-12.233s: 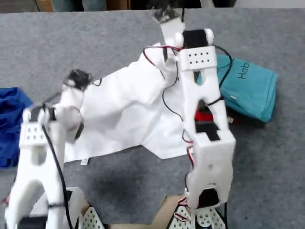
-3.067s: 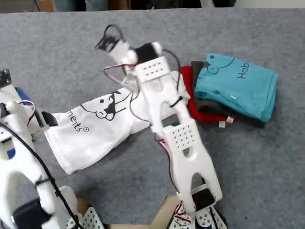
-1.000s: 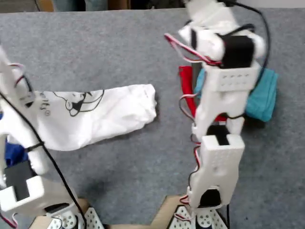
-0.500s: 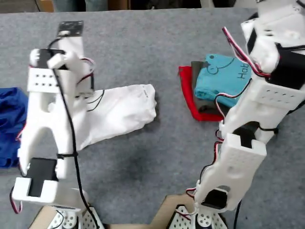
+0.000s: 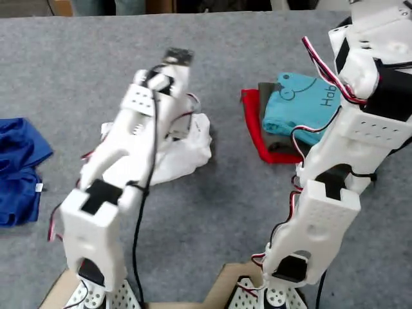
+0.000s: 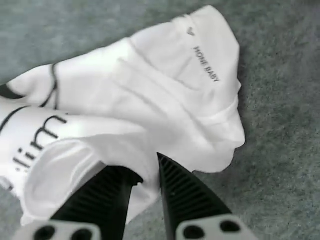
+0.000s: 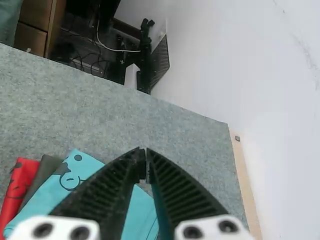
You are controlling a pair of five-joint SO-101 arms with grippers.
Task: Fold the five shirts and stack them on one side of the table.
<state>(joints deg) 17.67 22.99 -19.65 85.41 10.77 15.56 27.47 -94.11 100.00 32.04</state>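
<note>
A white shirt (image 5: pixel 190 147) with black print lies bunched at the table's middle. My left arm (image 5: pixel 138 129) stretches over it. In the left wrist view my left gripper (image 6: pixel 149 167) is shut on a fold of the white shirt (image 6: pixel 170 95), close above the cloth. A stack of a teal shirt (image 5: pixel 302 106), a dark grey shirt (image 5: pixel 265 96) and a red shirt (image 5: pixel 252 125) sits at the right. My right gripper (image 7: pixel 143 155) is shut on nothing, raised above the teal shirt (image 7: pixel 65 192). A crumpled blue shirt (image 5: pixel 19 167) lies at the left edge.
The grey carpeted table (image 5: pixel 212 212) has bare room in front of and behind the white shirt. My right arm (image 5: pixel 360 109) stands tall over the stack's near side. Beyond the table's far edge (image 7: pixel 175 112) are dark furniture and cables.
My left arm has swung right over the white shirt, carrying its left end onto the right part, so the shirt is shorter and bunched. The right arm rose off the white shirt earlier and now holds still.
</note>
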